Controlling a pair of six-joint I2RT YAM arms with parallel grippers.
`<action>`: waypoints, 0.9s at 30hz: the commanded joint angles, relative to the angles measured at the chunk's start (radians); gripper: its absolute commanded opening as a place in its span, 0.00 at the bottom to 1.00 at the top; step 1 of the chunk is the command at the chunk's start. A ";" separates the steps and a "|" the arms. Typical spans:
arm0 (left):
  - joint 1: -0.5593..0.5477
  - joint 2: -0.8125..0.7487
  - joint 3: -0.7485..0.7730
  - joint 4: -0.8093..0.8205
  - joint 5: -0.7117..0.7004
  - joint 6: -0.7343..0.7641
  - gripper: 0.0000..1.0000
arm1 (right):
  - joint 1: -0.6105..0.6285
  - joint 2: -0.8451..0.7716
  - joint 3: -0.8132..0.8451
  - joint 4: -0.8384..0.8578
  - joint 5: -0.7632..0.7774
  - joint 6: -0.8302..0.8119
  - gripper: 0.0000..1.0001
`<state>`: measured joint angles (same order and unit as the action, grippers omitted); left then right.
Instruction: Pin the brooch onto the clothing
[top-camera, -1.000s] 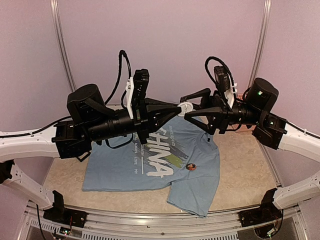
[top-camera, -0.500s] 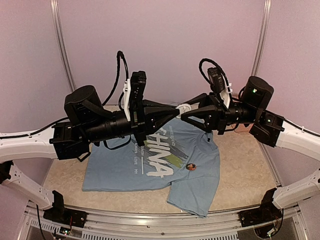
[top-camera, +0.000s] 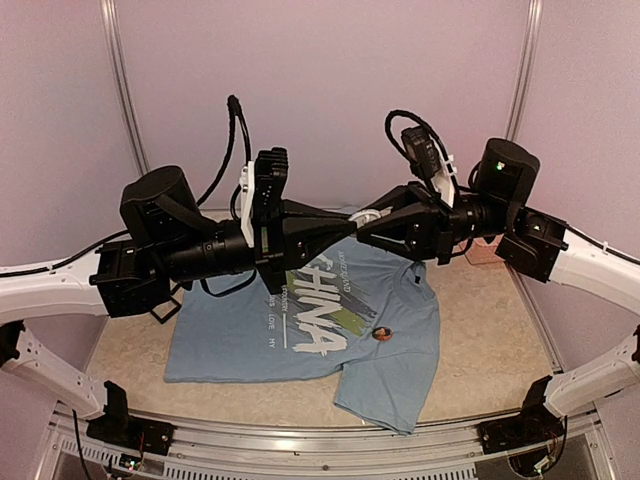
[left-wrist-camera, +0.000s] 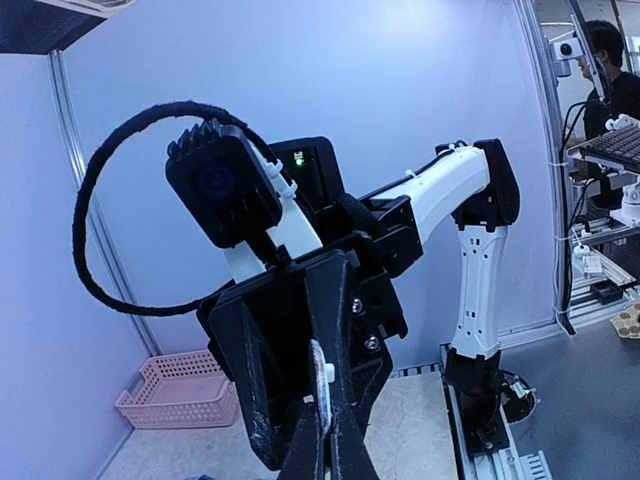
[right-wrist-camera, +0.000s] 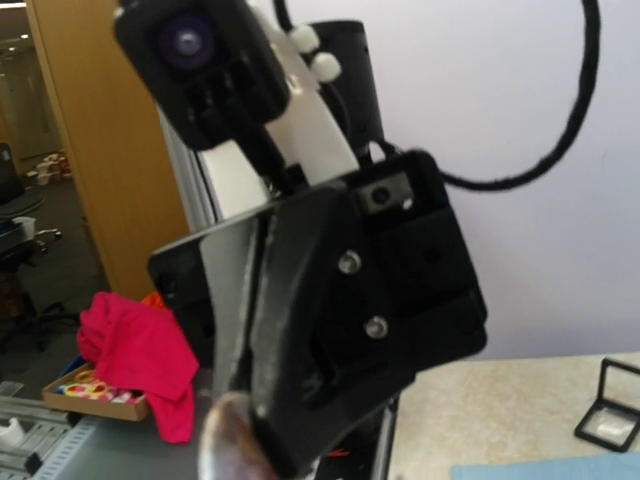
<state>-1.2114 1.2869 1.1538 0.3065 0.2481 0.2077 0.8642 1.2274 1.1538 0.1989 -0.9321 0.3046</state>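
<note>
The light blue short-sleeved T-shirt (top-camera: 240, 340), printed with white "CHINA" lettering and grey-green streaks, lies flat on the beige speckled table (top-camera: 480, 330) in the lower middle of the overhead view. Its long axis runs left to right, hem at the left and neck end at the right, so the big letters run down the picture. Its far edge is partly hidden behind the two black arms that meet above it. Just above centre, the small round silvery-white brooch (top-camera: 368, 214) is held in the air over the cloth, its flat face upright. The left gripper (top-camera: 352, 222) is clenched on it. In the left wrist view the brooch (left-wrist-camera: 320, 385) shows only as a thin white sliver, edge-on and upright, low in the middle of the frame. The right gripper (top-camera: 370, 223) faces it from the right, one finger above the disc and one below; whether they press it cannot be told. In the right wrist view a brownish round shape at the bottom edge is cut off and too blurred to name. A small round reddish-brown badge (top-camera: 381, 334) lies on the T-shirt, right of the lettering.
</note>
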 joint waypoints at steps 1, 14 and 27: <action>-0.058 0.018 0.030 -0.120 0.074 0.072 0.00 | -0.002 0.042 0.042 -0.063 0.073 0.030 0.27; -0.031 -0.076 -0.084 0.038 -0.232 0.007 0.00 | 0.022 -0.204 -0.173 -0.150 -0.009 -0.554 0.72; -0.033 -0.060 -0.070 0.021 -0.200 -0.004 0.00 | 0.007 -0.154 -0.074 0.012 0.214 -0.157 0.34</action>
<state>-1.2449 1.2186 1.0702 0.3130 0.0387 0.2165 0.8764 1.0370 1.0218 0.1818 -0.6716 0.0265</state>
